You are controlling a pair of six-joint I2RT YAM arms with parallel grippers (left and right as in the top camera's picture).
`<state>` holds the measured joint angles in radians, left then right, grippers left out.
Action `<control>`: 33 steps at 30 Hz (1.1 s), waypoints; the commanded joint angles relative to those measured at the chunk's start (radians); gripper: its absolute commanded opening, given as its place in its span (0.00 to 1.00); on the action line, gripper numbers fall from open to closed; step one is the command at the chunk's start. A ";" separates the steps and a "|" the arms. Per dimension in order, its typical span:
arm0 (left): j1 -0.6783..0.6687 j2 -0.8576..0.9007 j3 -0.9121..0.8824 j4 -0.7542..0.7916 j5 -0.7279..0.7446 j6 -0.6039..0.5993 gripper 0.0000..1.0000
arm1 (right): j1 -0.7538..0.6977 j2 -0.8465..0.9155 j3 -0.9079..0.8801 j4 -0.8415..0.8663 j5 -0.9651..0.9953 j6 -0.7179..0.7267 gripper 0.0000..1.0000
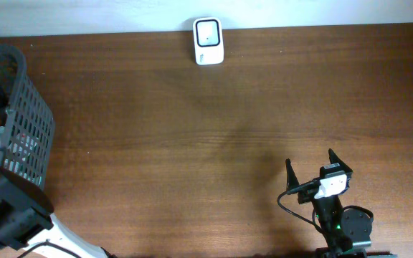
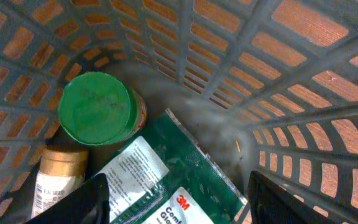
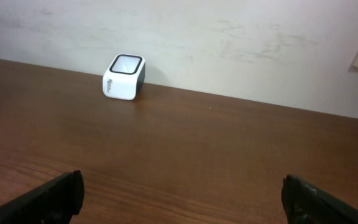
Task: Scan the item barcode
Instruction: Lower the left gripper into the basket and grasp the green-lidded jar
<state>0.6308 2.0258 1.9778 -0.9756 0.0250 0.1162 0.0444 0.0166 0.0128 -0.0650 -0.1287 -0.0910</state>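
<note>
The left tool [image 2: 179,196], jaws apart, is being held in the basket [image 2: 303,68] just above the green packet [image 2: 197,162], seemingly for pickup; a grip and carry to the scanner [image 1: 208,41] is being called for next, with the right tool [image 1: 311,163] agape and empty.

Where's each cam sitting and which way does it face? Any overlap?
Overhead: above the table, looking straight down; shows right pincer, left arm.
Left wrist: inside the basket, facing down at jar, bottle, pack; left pincer at bottom.
Right wrist: low over table, facing scanner and wall; own fingers in bottom corners.
Shared: overhead and right wrist both see the scanner.
</note>
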 commanded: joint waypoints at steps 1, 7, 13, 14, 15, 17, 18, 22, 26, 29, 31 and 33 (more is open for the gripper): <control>0.007 0.014 0.003 0.045 -0.006 0.021 0.71 | 0.001 -0.004 -0.007 -0.003 0.008 -0.009 0.98; 0.068 0.035 -0.028 0.059 -0.044 0.158 0.65 | 0.001 -0.004 -0.007 -0.003 0.008 -0.009 0.98; 0.071 0.064 -0.063 0.142 -0.040 0.212 0.69 | 0.001 -0.004 -0.007 -0.003 0.008 -0.009 0.99; 0.072 0.076 -0.063 0.141 -0.040 0.212 0.68 | 0.001 -0.004 -0.007 -0.003 0.008 -0.009 0.98; 0.075 0.097 -0.063 0.138 -0.040 0.212 0.67 | 0.001 -0.004 -0.007 -0.003 0.008 -0.009 0.98; 0.075 0.107 -0.063 0.142 -0.040 0.211 0.65 | 0.001 -0.004 -0.007 -0.003 0.008 -0.009 0.98; 0.076 0.107 -0.063 0.145 -0.040 0.212 0.65 | 0.001 -0.004 -0.007 -0.003 0.008 -0.009 0.98; 0.077 0.107 -0.063 0.161 -0.040 0.212 0.65 | 0.001 -0.004 -0.007 -0.003 0.008 -0.009 0.98; 0.079 0.107 -0.063 0.168 -0.049 0.212 0.65 | 0.001 -0.004 -0.007 -0.003 0.008 -0.009 0.98; 0.105 0.108 -0.063 0.179 -0.049 0.211 0.67 | 0.001 -0.004 -0.007 -0.003 0.008 -0.009 0.98; 0.109 0.122 -0.063 0.191 -0.049 0.212 0.70 | 0.001 -0.004 -0.007 -0.003 0.008 -0.009 0.98; 0.109 0.158 -0.063 0.208 -0.050 0.212 0.73 | 0.001 -0.004 -0.007 -0.003 0.008 -0.009 0.98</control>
<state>0.7364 2.1304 1.9163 -0.7807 -0.0196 0.3168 0.0444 0.0166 0.0128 -0.0650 -0.1291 -0.0906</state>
